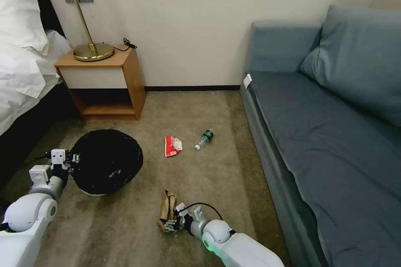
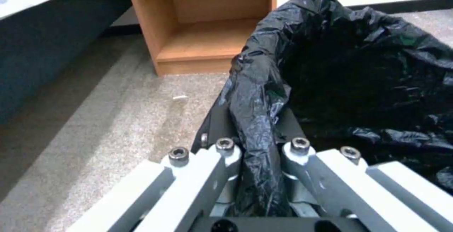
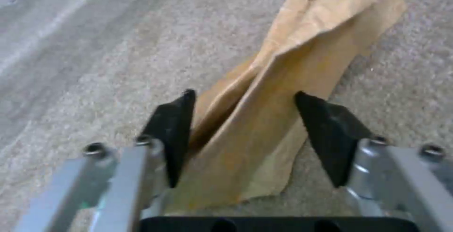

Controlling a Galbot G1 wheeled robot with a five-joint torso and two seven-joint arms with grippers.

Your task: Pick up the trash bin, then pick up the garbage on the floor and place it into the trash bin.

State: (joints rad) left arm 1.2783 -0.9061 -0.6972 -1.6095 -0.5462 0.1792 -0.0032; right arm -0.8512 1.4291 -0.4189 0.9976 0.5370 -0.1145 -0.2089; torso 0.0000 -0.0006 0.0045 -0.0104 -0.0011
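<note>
Your left gripper (image 2: 257, 147) is clamped on the trash bin (image 1: 106, 160) rim, keeping its mouth reachable. Your right gripper (image 3: 240, 136) is spread around the brown paper bag (image 3: 283, 94) on the floor (image 1: 217, 175), unclosed; bottle (image 1: 204, 139) and red-and-white wrapper (image 1: 172, 146) lie beyond.

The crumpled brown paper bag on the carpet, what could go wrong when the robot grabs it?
The right gripper stands open around the crumpled brown paper bag, pads not yet pressing. Soft paper might squash and slip out.

The left gripper is shut on the black plastic liner at the rim of the small round white trash bin. If only the thin liner is pinched, the bin might tilt or slide loose.
</note>
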